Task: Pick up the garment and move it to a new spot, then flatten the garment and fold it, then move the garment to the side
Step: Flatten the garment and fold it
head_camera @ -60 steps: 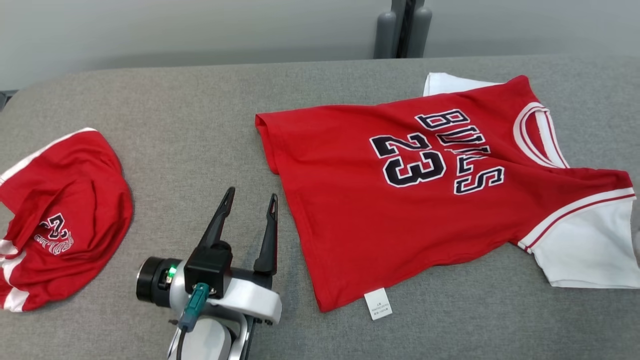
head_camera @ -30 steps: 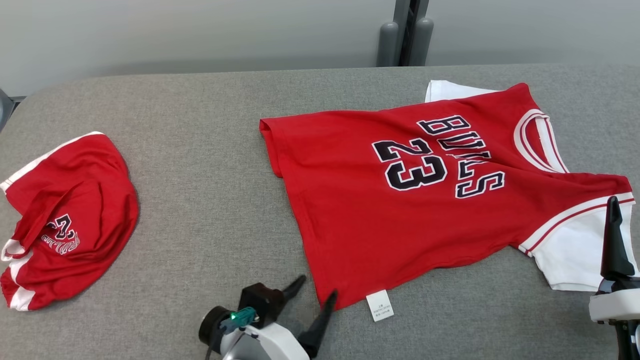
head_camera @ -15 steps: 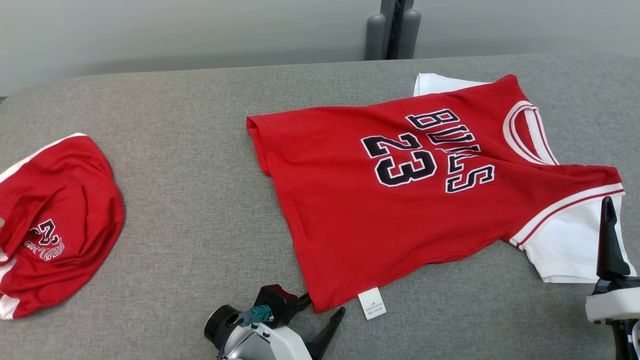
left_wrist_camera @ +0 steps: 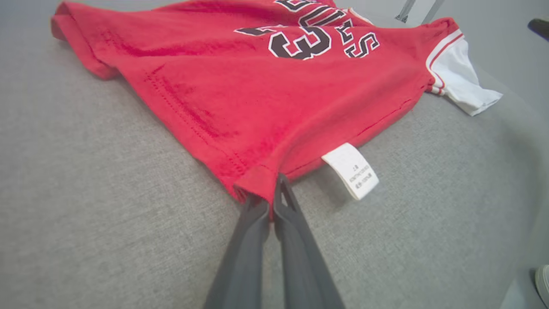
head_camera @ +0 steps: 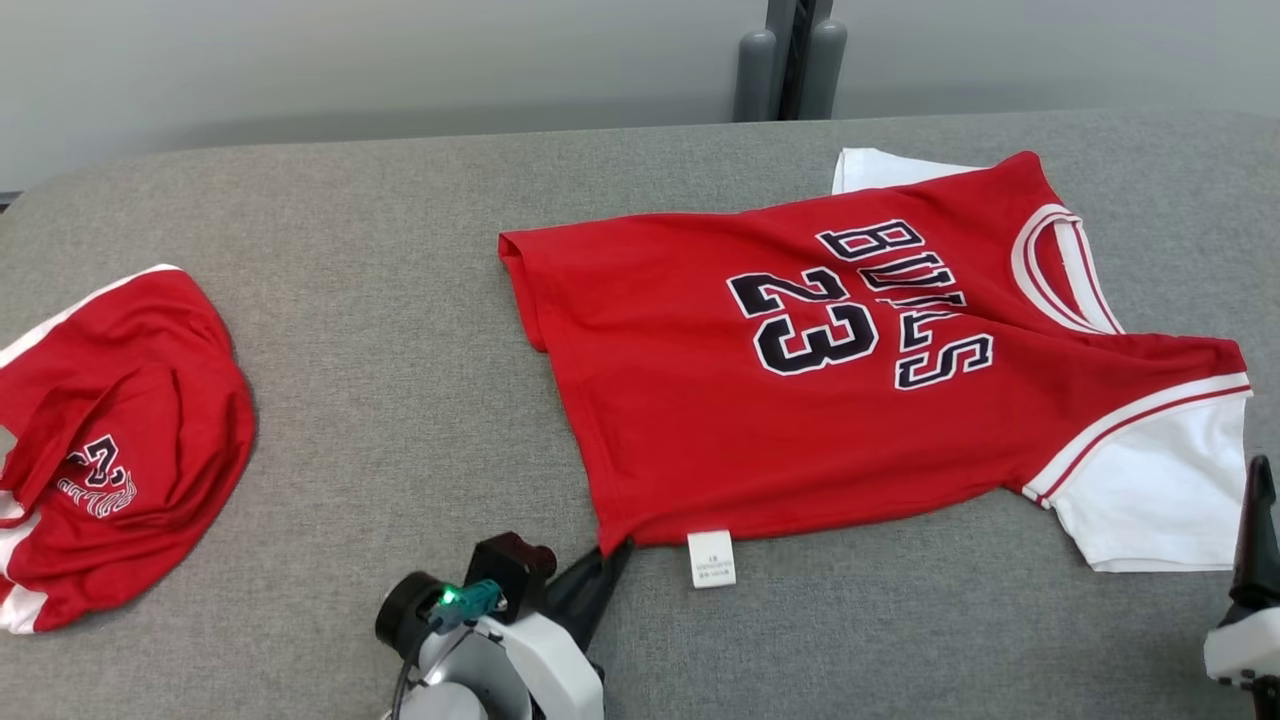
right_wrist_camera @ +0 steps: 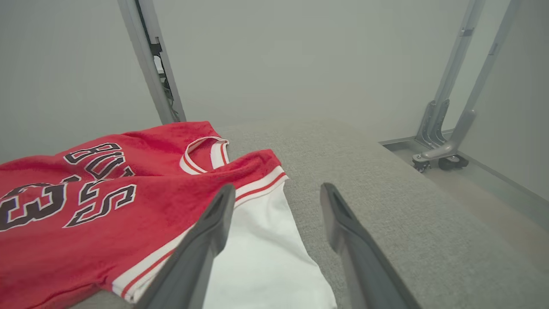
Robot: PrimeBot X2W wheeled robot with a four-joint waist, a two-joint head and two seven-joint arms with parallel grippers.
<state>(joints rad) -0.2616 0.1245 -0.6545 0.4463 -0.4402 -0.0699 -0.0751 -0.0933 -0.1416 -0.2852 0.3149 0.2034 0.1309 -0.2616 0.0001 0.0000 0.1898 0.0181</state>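
The garment (head_camera: 800,420) is a red jersey with "BULLS 23" in black and white sleeves, spread face up on the grey table (head_camera: 400,300). My left gripper (head_camera: 612,550) is shut on the jersey's near hem corner, and the left wrist view shows the two fingers pinched together on the red cloth (left_wrist_camera: 257,94) at the gripper's tip (left_wrist_camera: 271,196). My right gripper (right_wrist_camera: 278,191) stands open just above the white sleeve (right_wrist_camera: 257,244), nothing between its fingers. One of its fingers (head_camera: 1258,530) rises at the right edge of the head view, beside the sleeve (head_camera: 1150,490).
A second red garment (head_camera: 110,440) lies bunched at the table's left edge. A white label (head_camera: 711,558) hangs from the jersey's hem next to my left gripper. A grey post (head_camera: 790,60) stands behind the table, and a wheeled frame (right_wrist_camera: 441,150) stands on the floor to the right.
My left gripper has gone from open around the hem corner to shut on it, and the hem has drawn in a little. The right finger sits lower in the head view.
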